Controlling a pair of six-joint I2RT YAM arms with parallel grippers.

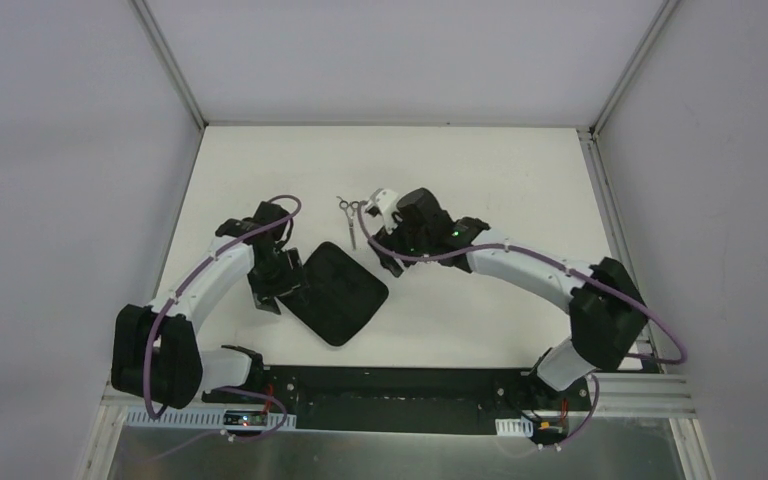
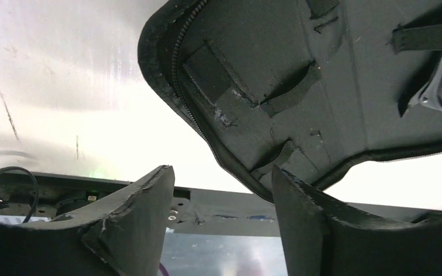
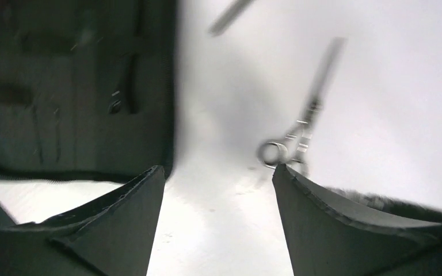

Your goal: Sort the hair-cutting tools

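A: Top view?
B: Silver ring-handled scissors (image 1: 348, 207) lie closed on the table (image 1: 500, 170), beyond the black case (image 1: 340, 293).
A: Left wrist?
B: Left gripper (image 2: 221, 172): jaws apart, empty, at the case edge.
A: Right wrist?
B: Right gripper (image 3: 218, 169): jaws apart, empty; blurred scissors just beside.

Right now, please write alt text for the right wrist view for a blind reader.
Silver ring-handled scissors lie on the white table, just beyond the open right gripper. The open black case lies at left; the picture is blurred.

left tool (image 2: 221, 172): jaws apart, empty | right tool (image 3: 218, 169): jaws apart, empty | left arm (image 1: 210, 268), right arm (image 1: 520, 262): bowed outward
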